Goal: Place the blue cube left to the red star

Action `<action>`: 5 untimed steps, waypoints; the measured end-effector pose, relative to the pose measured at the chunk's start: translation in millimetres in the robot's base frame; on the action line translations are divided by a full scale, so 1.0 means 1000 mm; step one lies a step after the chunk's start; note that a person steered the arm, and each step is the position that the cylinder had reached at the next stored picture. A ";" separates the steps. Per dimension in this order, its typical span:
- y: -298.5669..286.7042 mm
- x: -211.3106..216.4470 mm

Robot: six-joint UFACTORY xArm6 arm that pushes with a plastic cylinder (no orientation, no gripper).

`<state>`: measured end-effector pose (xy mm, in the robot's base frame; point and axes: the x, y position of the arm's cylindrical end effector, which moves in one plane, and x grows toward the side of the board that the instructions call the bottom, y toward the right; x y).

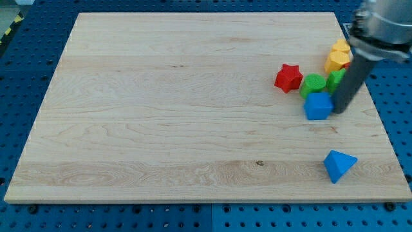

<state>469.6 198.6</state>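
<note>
The one camera view looks down on a pale wooden desk [161, 109] set on a blue pegboard [19, 77].

Taking the red star [288, 77] as the landmark: it lies in the desk's right half, toward the view's top. Just to its right and a little lower sits a green block [313, 84], close to the star, though I cannot tell if they touch. A second green block [335, 79] is further right of the star, partly hidden behind the rod. Up and to the right of the star is a yellow block [339, 46] with another yellow block [335, 61] directly under it, both near the desk's right edge.

The blue cube [318, 106] is to the lower right of the star, directly below the first green block and seemingly touching it.

The tool is a bare dark rod with nothing that parts or closes. My tip [338, 111] rests at the cube's right side, touching it or nearly so, and is thus also to the star's lower right.

A blue triangular block [338, 165] lies well apart from the star, far below and to the right, near the desk's bottom right corner.
</note>
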 end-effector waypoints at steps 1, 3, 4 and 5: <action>-0.035 0.000; 0.001 0.021; -0.024 0.027; -0.063 0.026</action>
